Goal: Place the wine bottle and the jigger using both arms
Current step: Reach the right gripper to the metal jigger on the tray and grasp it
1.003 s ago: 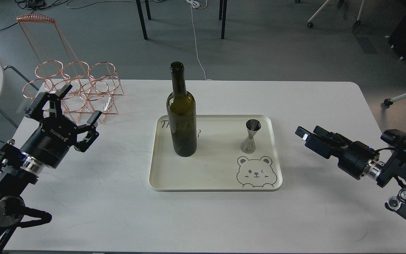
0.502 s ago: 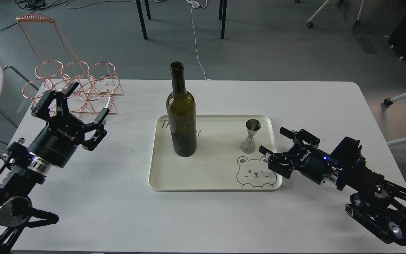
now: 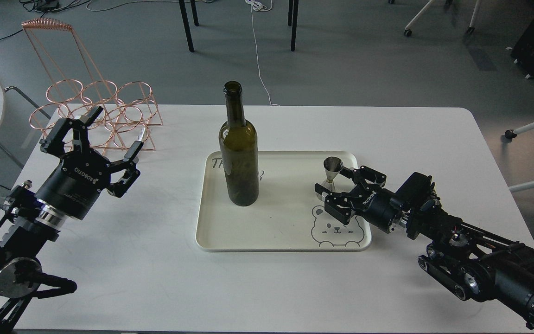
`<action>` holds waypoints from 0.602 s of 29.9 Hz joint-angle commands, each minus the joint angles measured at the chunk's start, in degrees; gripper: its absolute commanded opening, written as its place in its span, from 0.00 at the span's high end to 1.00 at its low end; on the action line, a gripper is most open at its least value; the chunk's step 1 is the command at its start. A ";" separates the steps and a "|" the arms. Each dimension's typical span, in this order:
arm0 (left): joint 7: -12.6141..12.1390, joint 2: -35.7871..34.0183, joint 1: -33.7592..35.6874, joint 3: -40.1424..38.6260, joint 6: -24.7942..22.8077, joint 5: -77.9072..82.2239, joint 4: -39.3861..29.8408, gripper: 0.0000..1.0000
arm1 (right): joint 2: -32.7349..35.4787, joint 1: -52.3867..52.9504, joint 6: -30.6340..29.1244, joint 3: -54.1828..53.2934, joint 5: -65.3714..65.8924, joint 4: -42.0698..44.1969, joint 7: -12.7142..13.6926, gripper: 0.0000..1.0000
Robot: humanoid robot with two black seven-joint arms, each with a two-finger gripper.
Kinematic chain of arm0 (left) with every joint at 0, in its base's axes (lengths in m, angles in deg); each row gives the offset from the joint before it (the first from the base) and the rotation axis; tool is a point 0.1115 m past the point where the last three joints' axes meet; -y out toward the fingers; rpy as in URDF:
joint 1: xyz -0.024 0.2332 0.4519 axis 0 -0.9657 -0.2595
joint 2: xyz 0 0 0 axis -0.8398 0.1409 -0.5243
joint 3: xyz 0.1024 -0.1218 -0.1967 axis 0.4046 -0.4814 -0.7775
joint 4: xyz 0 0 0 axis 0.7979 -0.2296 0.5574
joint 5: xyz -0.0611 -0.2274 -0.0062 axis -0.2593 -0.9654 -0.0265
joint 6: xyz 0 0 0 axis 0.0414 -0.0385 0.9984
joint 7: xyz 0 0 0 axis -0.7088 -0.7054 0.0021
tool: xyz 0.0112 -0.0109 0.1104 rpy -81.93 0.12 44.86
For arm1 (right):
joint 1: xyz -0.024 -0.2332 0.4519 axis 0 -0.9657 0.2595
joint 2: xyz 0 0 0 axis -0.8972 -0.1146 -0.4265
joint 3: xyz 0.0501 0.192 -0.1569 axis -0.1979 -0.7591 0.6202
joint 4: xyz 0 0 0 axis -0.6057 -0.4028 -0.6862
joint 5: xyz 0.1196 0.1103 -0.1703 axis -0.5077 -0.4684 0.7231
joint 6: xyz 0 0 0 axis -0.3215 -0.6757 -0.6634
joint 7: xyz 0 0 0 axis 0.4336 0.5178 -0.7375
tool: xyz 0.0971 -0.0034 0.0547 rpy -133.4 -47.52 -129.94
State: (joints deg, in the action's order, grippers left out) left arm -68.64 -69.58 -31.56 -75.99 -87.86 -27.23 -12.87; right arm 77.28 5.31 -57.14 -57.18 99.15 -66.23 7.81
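On the tray (image 3: 211, 232), jigger (image 3: 331, 178) between right hand's (image 3: 336, 188) open fingers.

A lab: grey floor (image 3: 364, 60), loose cables (image 3: 257, 51), wheeled chairs (image 3: 434, 16).

right claw (image 3: 333, 187) hides jigger (image 3: 332, 168) base | tray (image 3: 211, 232) lettering behind wine bottle (image 3: 238, 157)

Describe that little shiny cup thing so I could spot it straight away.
Find the cream tray in the middle of the white table. Near its far right corner stands the jigger, between the open fingers of the right gripper. Unlike the tall green wine bottle, it is short, silver and hourglass-shaped.
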 commanded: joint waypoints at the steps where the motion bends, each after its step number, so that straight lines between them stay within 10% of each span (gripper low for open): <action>1: 0.00 -0.09 0.01 -0.08 0.00 0.00 0.00 0.01 | -0.37 0.91 0.17 0.17 -0.01 1.78 0.00 0.45; 12: 0.00 -0.09 0.01 -0.08 0.00 0.00 -2.37 0.01 | -1.07 1.53 0.31 0.35 -0.01 2.40 0.00 0.46; 18: 0.00 0.00 -0.26 0.00 0.00 0.00 -2.37 0.01 | -0.98 1.44 0.31 0.35 -0.01 2.48 0.00 0.69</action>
State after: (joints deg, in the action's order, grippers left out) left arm -68.65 -69.65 -31.67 -76.04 -87.86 -27.23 -15.23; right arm 76.24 6.83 -56.82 -56.83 99.15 -63.77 7.81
